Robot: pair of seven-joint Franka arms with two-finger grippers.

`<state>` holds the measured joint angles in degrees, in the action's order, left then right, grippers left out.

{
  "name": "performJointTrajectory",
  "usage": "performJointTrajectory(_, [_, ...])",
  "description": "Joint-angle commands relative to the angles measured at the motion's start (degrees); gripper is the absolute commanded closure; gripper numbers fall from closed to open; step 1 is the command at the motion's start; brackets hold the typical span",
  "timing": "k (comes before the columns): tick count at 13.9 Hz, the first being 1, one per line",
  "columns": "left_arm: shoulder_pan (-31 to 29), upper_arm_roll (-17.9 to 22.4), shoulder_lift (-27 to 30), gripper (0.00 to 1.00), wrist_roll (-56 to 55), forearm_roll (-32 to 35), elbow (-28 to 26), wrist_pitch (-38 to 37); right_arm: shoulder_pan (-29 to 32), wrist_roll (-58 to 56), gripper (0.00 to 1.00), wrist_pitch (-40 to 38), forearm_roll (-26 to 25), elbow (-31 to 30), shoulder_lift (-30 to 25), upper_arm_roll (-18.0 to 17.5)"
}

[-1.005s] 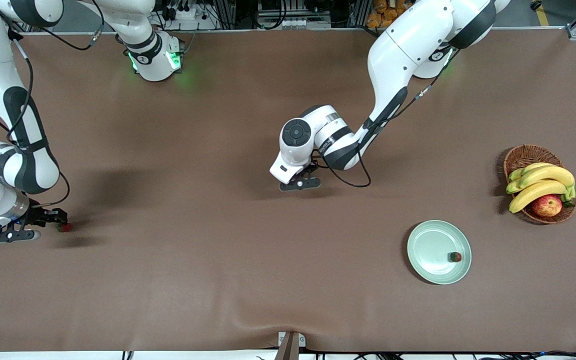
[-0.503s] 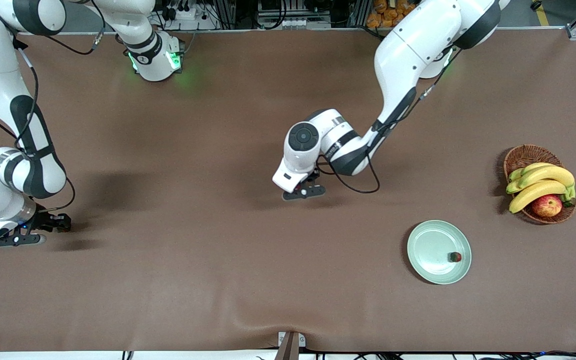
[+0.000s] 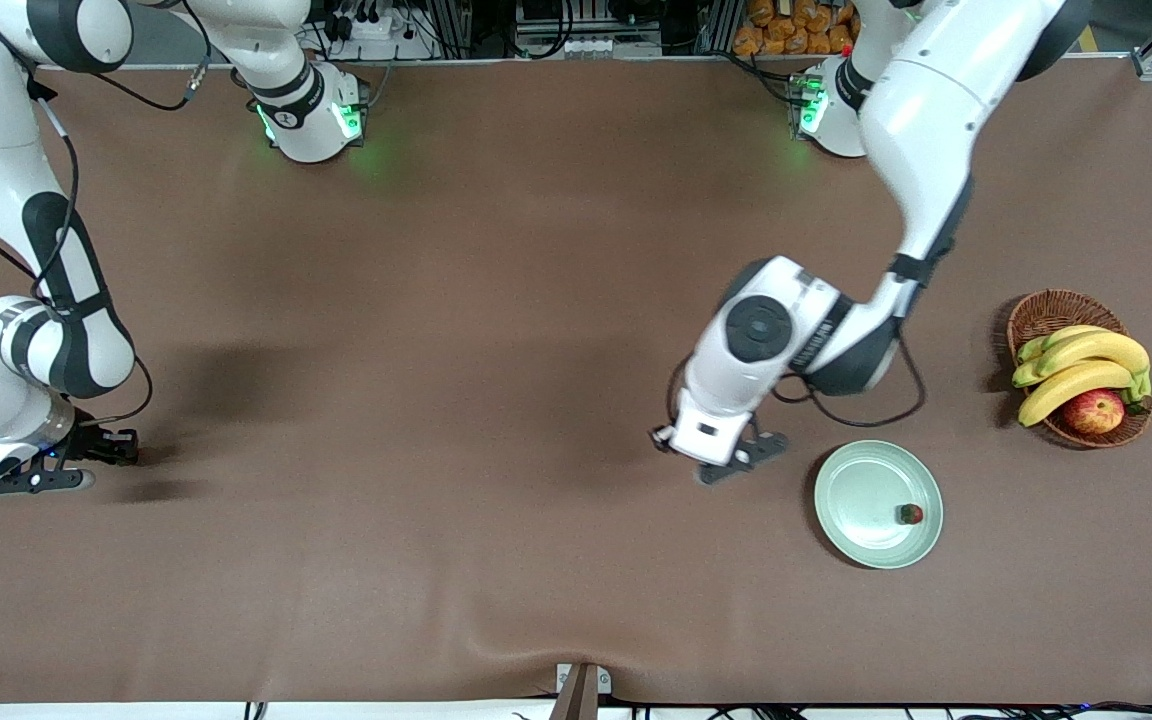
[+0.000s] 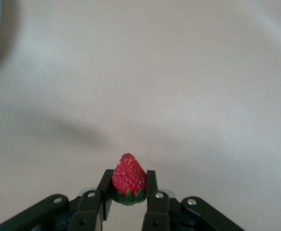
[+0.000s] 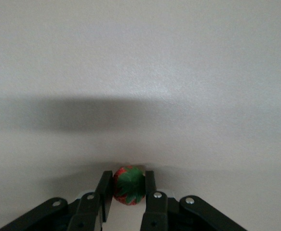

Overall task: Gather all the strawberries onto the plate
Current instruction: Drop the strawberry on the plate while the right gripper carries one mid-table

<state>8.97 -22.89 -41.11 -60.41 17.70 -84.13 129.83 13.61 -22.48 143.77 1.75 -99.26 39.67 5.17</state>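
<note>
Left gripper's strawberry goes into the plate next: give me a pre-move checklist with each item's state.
1. Strawberry held between the left gripper fingers: ok.
2. Left gripper over the plate: not ok, it is over bare table beside the rim.
3. Room on the plate: ok, one strawberry sits near its edge.
4. Right gripper out of the way: ok, at the right arm's end of the table, shut on its own strawberry.

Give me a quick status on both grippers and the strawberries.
Left gripper shut on a strawberry, over the table beside the plate. Right gripper shut on another strawberry at its end. Third strawberry on the plate. Nothing in the way.
</note>
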Motion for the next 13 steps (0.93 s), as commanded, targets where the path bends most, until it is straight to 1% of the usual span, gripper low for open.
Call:
performJointTrajectory(1, [-5.4, -0.3, 1.2, 1.0, 7.3, -0.1, -1.3, -0.6, -2.9, 7.9, 1.0, -7.7, 0.9, 2.8, -0.7, -1.0])
performJointTrajectory(2, [-7.1, -0.2, 1.0, 1.0, 10.7, -0.1, -1.6, -0.6, -3.8, 10.7, 1.0, -13.4, 1.1, 5.1, -0.9, -1.1])
performJointTrajectory(3, [-8.5, -0.1, 0.7, 1.0, 14.2, -0.1, -1.8, -0.6, -3.9, 12.4, 1.0, -18.8, 2.4, 7.4, -1.2, -2.3])
performJointTrajectory(4, [-10.0, 0.3, 0.5, 1.0, 17.8, 0.2, -1.7, -0.6, -3.9, 14.4, 1.0, -23.6, 4.7, 9.2, -1.8, -3.4])
performJointTrajectory(5, [-11.3, 0.6, 0.3, 1.0, 21.5, 0.8, -1.7, -0.6, -4.5, 16.9, 1.0, -26.6, 5.8, 10.0, -2.8, -4.0])
performJointTrajectory(8, [-15.1, 1.5, -0.3, 1.0, 29.0, 1.2, -1.8, -0.6, -8.6, 27.2, 1.0, -31.2, 6.2, 9.9, -5.8, -4.5])
performJointTrajectory(10, [-15.2, 4.1, -1.3, 1.0, 31.0, 3.7, -1.7, -0.6, -11.6, 34.4, 1.0, -33.2, 10.1, 9.4, -7.3, -5.2])
performJointTrajectory(11, [-15.2, 4.5, -1.9, 1.0, 31.3, 5.2, -1.7, -0.5, -13.0, 36.9, 1.0, -34.1, 12.5, 9.1, -7.8, -5.3])
performJointTrajectory(13, [-15.1, 5.7, -3.8, 1.0, 31.8, 9.3, -1.8, -0.5, -16.8, 42.9, 1.0, -34.1, 14.5, 7.6, -8.7, -5.3])
